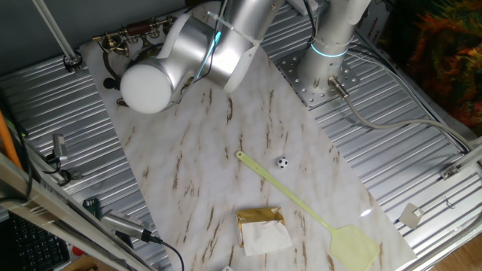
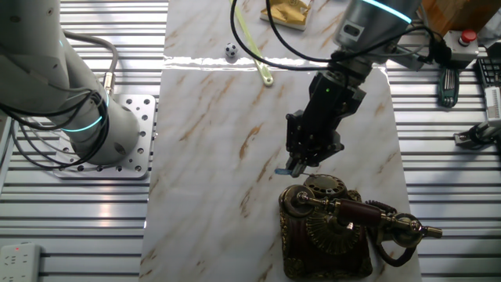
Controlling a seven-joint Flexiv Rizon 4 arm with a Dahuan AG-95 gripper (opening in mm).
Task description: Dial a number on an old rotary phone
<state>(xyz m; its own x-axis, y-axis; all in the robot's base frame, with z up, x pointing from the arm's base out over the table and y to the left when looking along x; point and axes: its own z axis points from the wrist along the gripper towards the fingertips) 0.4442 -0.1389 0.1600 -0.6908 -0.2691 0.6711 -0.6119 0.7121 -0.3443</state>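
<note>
The old rotary phone [image 2: 327, 231] stands at the near end of the marble board, with a dark brown base, a round brass dial [image 2: 325, 188] and an ornate handset [image 2: 356, 211] lying on its cradle. My gripper [image 2: 294, 168] hangs well above the board at the dial's far left edge. Its fingertips are pressed together on a small blue thing. In one fixed view only part of the phone's handset [image 1: 128, 34] shows at the top left. There the arm's wrist [image 1: 177, 64] hides the dial and the gripper.
A yellow fly swatter [image 1: 305, 205] lies across the marble board [image 1: 203, 173]. A small black-and-white ball [image 1: 282, 162] and a gold-and-white packet [image 1: 262, 229] lie beside it. The arm's base [image 2: 86, 117] stands left of the board. Tools lie on the ribbed metal table [image 2: 450, 86].
</note>
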